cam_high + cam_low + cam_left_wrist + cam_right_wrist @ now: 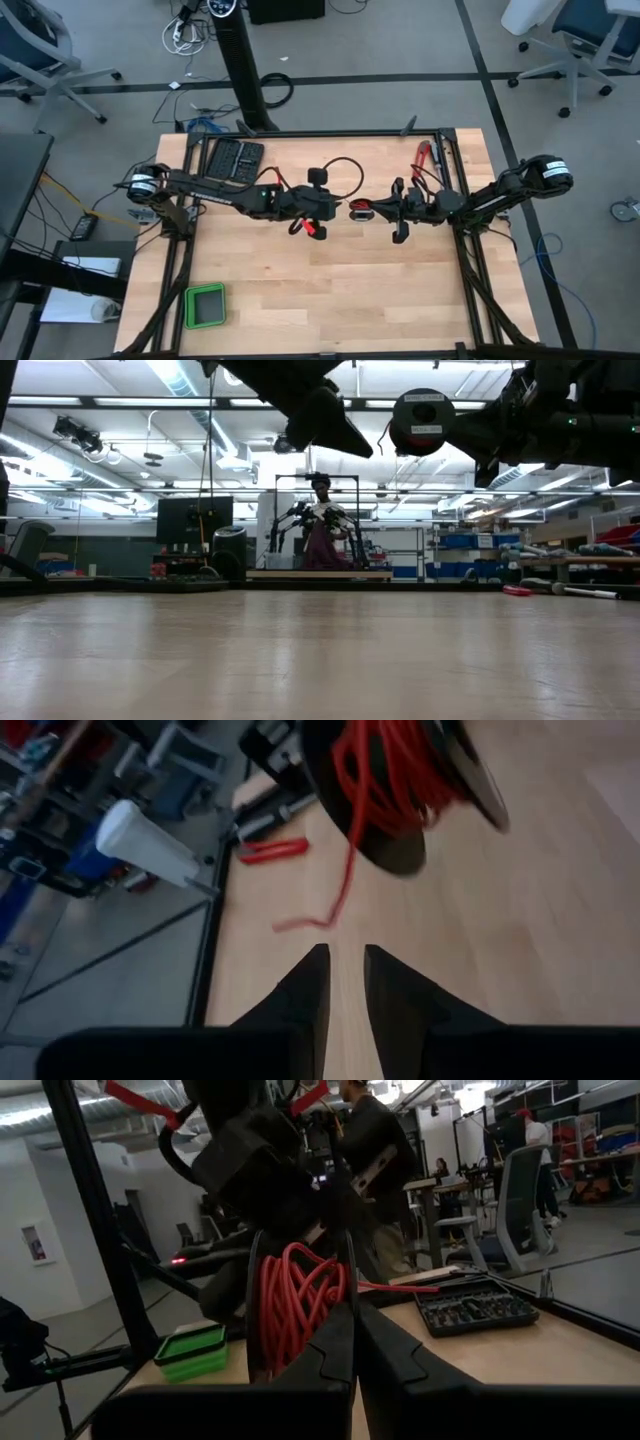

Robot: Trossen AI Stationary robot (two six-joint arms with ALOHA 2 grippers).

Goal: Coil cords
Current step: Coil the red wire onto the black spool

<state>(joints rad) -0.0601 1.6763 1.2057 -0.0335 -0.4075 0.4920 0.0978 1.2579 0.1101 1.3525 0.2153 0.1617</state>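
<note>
A black spool (pixel 400 790) wound with thin red cord (pixel 292 1305) hangs in the air over the middle of the table; it also shows in the high view (pixel 360 210) and the low view (pixel 425 422). My right gripper (pixel 352 1328) is shut on it, coming from the table's right. The cord's loose end (pixel 318 915) sticks out sideways from the spool. My left gripper (pixel 346 958) is just left of the spool in the high view (pixel 318 215). Its fingers are a narrow gap apart and hold nothing, and the loose end is just ahead of their tips. My right gripper pinches one flange of the spool at its rim (pixel 350 1285) between its two fingers, one finger on the cord side and one on the outer side. The fingers come level from the table's right. The spool is lifted clear of the table, its flanges upright.
Red-handled pliers (pixel 423 160) lie at the far right. A black bit case (pixel 233 160) lies at the far left. A green box (pixel 205 305) sits at the near left corner. A person stands in the room beyond the table (pixel 322 525).
</note>
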